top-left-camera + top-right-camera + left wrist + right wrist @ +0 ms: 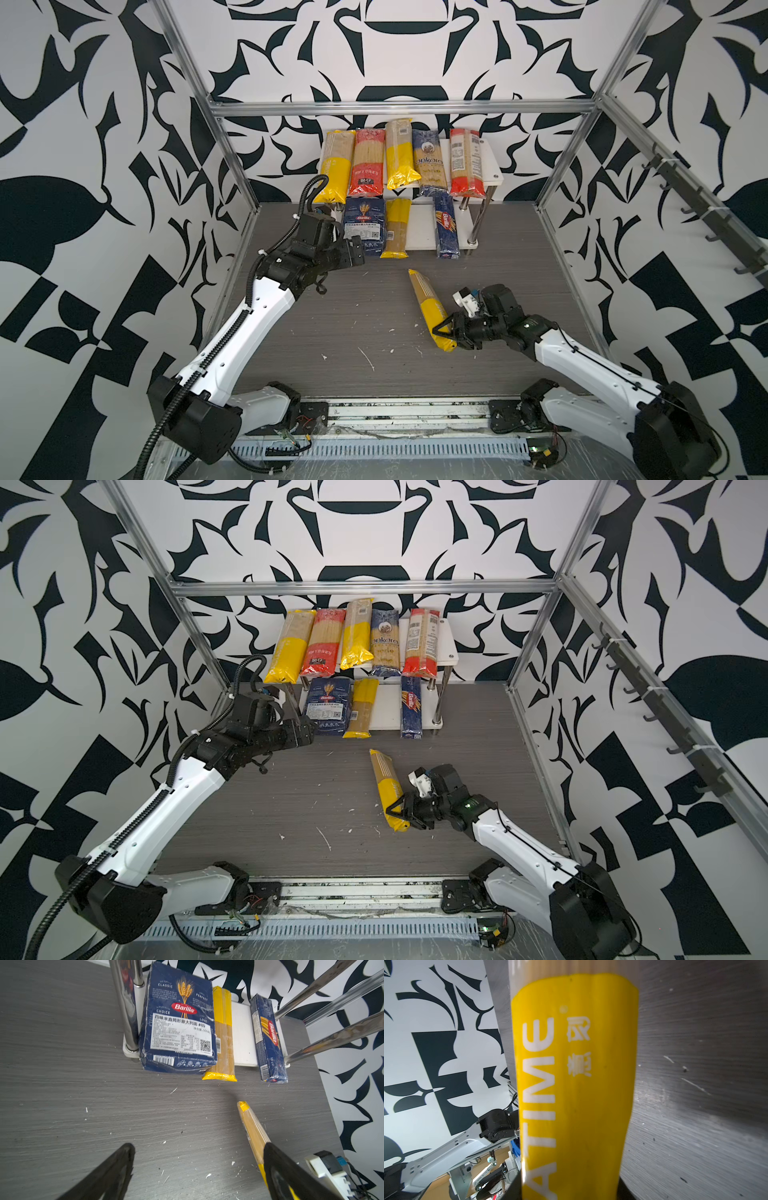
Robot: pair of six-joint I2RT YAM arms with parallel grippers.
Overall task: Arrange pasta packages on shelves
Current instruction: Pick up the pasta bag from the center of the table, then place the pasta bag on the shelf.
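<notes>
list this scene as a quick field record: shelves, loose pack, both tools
top board: five bags side by side
lower board: wide Barilla pack, yellow bag, slim Barilla box; bare gap between bag and box
loose bag: yellow, off the rack, over the table; lifted or resting unclear
right tool: shut on loose bag at its yellow end
left tool: open, empty, beside the wide Barilla pack
not yet shelved: loose bag
</notes>
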